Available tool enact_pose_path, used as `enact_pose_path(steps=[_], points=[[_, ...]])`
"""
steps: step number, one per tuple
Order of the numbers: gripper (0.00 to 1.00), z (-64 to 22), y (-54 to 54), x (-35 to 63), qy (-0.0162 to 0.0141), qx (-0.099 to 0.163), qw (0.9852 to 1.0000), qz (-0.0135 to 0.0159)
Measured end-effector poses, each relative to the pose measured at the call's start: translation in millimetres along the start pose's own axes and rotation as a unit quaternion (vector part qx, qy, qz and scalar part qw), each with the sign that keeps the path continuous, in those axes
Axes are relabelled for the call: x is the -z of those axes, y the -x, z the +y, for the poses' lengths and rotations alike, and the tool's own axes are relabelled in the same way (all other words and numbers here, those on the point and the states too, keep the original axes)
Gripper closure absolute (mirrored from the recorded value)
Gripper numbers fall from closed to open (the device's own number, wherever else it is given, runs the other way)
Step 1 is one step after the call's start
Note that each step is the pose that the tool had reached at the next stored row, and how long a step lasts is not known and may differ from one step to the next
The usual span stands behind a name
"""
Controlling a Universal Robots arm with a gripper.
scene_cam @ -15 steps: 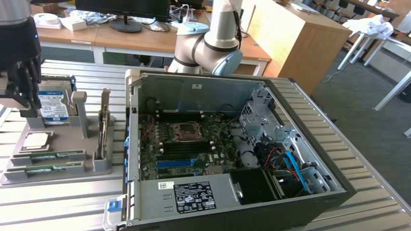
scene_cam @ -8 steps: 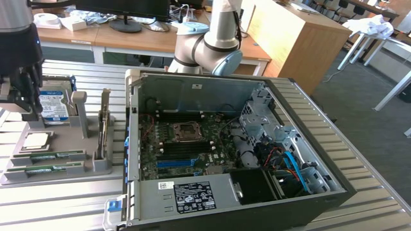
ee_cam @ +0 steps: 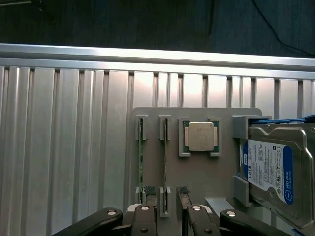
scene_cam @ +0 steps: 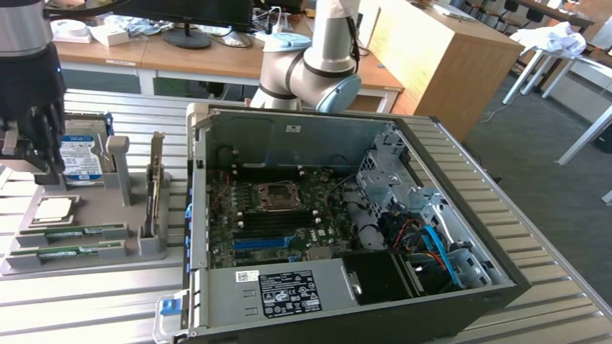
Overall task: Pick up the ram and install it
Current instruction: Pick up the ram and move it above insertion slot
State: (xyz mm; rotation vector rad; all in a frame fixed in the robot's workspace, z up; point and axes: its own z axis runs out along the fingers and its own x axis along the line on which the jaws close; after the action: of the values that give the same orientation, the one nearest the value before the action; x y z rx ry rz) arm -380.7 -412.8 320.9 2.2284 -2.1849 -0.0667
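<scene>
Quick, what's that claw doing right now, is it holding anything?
The gripper: open, holding nothing, above the parts tray.

I work at a ribbed aluminium table. Past its far edge runs a wooden desk with a monitor foot on it. At the far right stands a pale wooden cabinet. Beyond it are grey carpet and a white-legged table, all in bright, even light.
</scene>
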Motion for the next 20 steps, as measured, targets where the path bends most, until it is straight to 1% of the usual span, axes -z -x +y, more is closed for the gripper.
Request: enact_pose_path(steps=[20], points=[[0.7, -0.8, -0.3, -18.9, 0.0, 0.0, 1.0, 0.0]])
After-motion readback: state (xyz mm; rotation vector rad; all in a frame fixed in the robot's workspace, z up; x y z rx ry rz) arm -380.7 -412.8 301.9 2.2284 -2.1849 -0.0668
